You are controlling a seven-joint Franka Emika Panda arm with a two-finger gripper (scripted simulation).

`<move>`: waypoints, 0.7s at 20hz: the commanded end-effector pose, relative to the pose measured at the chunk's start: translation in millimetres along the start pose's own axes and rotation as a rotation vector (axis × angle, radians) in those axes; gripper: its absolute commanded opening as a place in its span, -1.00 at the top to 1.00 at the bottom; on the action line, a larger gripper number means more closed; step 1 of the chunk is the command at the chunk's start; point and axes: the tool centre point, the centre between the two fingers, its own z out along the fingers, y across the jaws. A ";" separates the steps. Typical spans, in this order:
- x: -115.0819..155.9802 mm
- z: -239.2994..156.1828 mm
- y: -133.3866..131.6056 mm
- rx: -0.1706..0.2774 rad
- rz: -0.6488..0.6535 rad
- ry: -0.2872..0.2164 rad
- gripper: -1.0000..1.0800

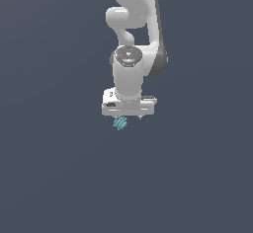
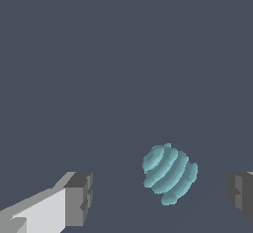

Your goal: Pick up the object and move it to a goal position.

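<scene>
Object [image 2: 169, 173] and gripper [image 2: 160, 192] are what the coming move turns on, and we read their relation mainly from the wrist view: the small teal, ribbed item lies in the gap between the two fingertips, with clear space on both sides, touching neither. It sits closer to the dark pad at the frame's right edge than to the grey-tipped finger [image 2: 78, 199] at lower left, so the gap is not quite centred on it. The jaws stand wide apart and hold nothing. The object is roughly egg-shaped; its ridges run as slanted stripes, and we judge its long axis to lie at a slant across the closing line, though the shape is too rounded for us to be sure.

In the exterior view the arm hangs straight down and the object [image 1: 120, 123] shows just beneath the gripper [image 1: 128, 116], toward the exterior view's left of the hand's middle. The fingers themselves are hard to make out there. We cannot tell whether the object rests on the dark grey surface [image 1: 49, 177] or how much lower the fingertips must go, since nothing marks the height.

We see no goal marker and no other things, so nothing stands in the way of a descent and closing
</scene>
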 end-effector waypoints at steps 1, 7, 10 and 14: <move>0.0 0.0 0.0 0.000 0.000 0.000 -0.92; 6.4 -12.5 15.7 -0.019 0.016 0.028 -0.92; 9.1 -18.4 23.4 -0.028 0.026 0.042 -0.92; 9.0 -18.1 22.7 -0.027 0.023 0.041 -0.92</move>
